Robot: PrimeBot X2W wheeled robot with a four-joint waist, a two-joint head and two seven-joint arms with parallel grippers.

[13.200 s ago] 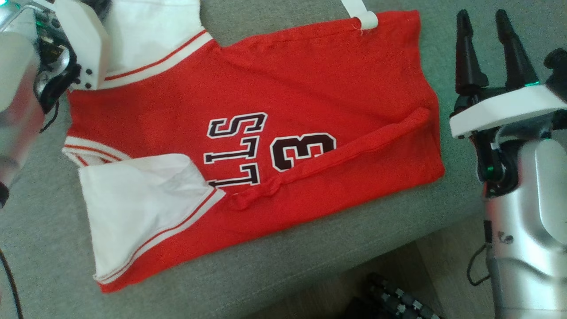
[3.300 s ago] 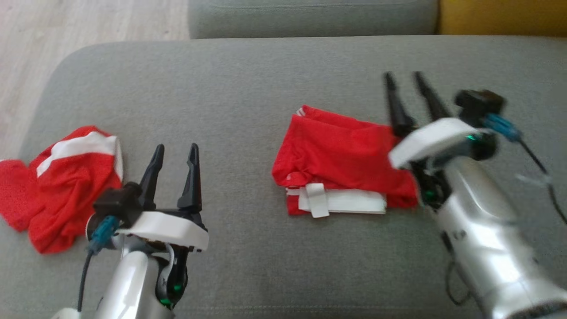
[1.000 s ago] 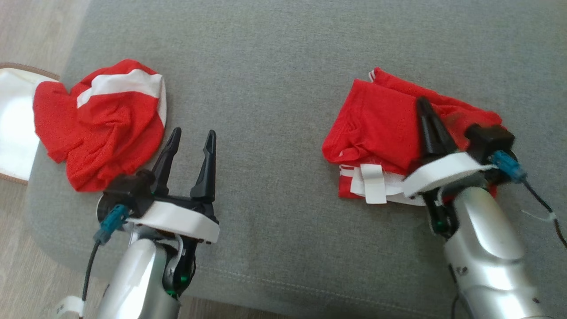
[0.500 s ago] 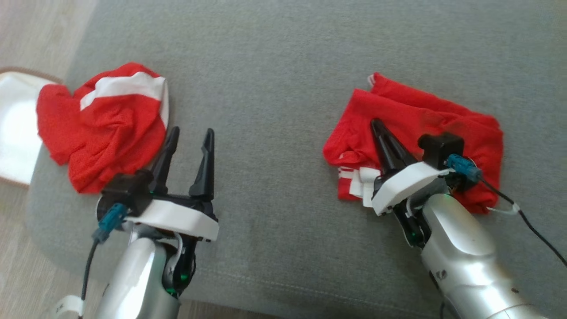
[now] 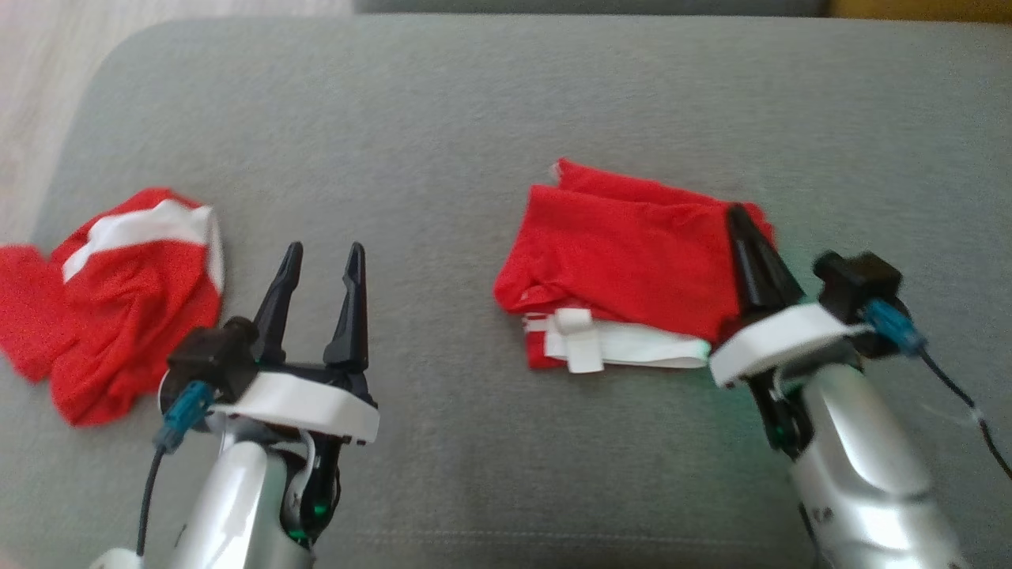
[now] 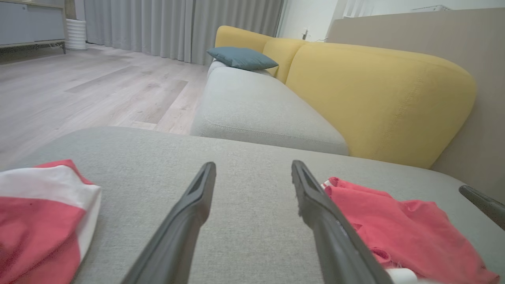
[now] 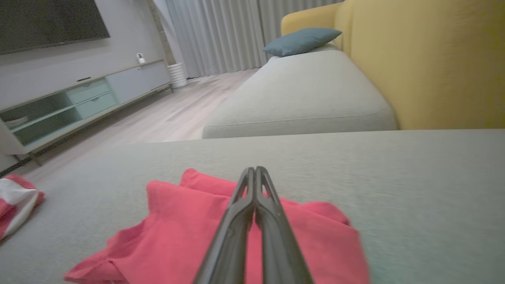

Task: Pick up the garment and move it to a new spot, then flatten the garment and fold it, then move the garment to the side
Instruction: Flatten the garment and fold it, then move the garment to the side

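The folded red garment [image 5: 624, 261] lies on the grey cushion [image 5: 443, 134], a little right of its middle, with a white band [image 5: 640, 349] along its near edge. My right claw [image 5: 738, 213] has its two fingers pressed tight together. They lie over the garment's right end, and I cannot tell whether they touch the cloth. My left claw [image 5: 324, 251] stands wide with nothing between its fingers, over bare cushion well to the left of the garment. Further left, near the cushion's edge, sits a crumpled red-and-white cloth [image 5: 134, 308], apart from both claws. Bare grey fabric separates the two red heaps. Beyond the cushion I see a second grey seat [image 6: 260, 114], a yellow sofa back [image 6: 378, 90] with a blue pillow [image 6: 241, 58], pale wooden floor [image 6: 86, 90], grey curtains [image 7: 221, 35] and a low cabinet [image 7: 79, 98]. A small white tab [image 5: 577, 341] folds over the garment's band, and it is too blurred to read.
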